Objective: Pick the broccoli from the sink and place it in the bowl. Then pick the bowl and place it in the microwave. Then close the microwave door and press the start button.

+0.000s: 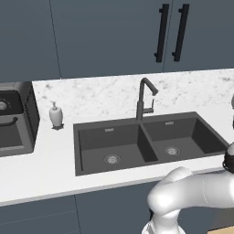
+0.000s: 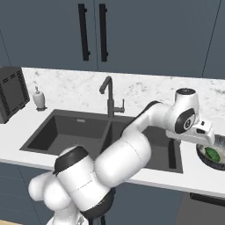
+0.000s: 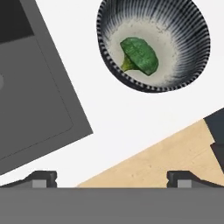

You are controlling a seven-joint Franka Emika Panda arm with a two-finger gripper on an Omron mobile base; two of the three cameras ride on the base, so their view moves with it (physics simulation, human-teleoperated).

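Note:
The broccoli lies inside the bowl, green head up and pale stem toward the sink side. The bowl stands on the white counter to the right of the sink; from the right base view the bowl and broccoli sit at the far right edge. My gripper hovers above the counter a little short of the bowl, open, with nothing between its fingertips. From the right base view my gripper hangs just left of the bowl. The microwave and its door are out of view.
A dark gooseneck tap rises behind the sink's divider. A white soap dispenser and a black toaster oven stand on the counter to the left. The counter's front edge runs close under my hand.

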